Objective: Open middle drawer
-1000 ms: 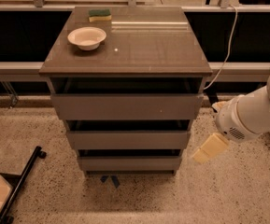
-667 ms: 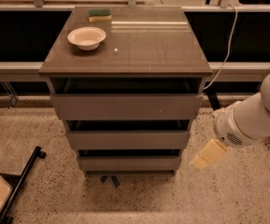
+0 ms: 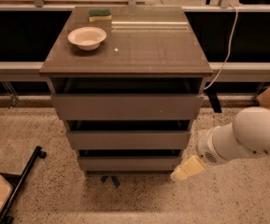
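grey-brown middle drawer point(image 3: 128, 140) is noted undrawn; pincer point(image 3: 187, 168), fully open, is held low right, likely for approach.

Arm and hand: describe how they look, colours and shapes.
The arm is a smooth, glossy white shell of thick rounded segments, with a small dark grille at its wrist end. The hand is pale cream and blocky, low by the bottom right corner of the cabinet. No cables show.
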You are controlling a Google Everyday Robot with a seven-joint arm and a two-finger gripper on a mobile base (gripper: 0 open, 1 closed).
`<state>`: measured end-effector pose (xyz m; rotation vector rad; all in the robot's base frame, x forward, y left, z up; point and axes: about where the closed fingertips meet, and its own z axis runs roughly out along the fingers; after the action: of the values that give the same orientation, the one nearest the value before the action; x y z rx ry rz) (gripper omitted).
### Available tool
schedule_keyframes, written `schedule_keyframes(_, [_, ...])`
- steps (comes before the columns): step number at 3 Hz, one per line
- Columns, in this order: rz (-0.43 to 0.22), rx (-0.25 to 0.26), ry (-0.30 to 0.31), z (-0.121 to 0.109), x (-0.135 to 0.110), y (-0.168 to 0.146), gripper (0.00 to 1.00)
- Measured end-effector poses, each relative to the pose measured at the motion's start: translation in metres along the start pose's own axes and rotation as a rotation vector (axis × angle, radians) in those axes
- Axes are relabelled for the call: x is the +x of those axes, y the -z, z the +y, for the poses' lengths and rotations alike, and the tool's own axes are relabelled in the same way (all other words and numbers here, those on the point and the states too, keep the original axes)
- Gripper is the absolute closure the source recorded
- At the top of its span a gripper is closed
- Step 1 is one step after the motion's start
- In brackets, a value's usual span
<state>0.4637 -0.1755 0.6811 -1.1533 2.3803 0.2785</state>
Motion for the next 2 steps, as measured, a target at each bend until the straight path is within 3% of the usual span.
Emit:
schedule_keyframes(1, [-0.070,-0.047,-0.045,-0.0142,0.0105,-0.0631,0.00])
schedule_keyframes(2, [-0.071,-0.045,-0.044,-0.0143,0.0100,-0.0624,0.00])
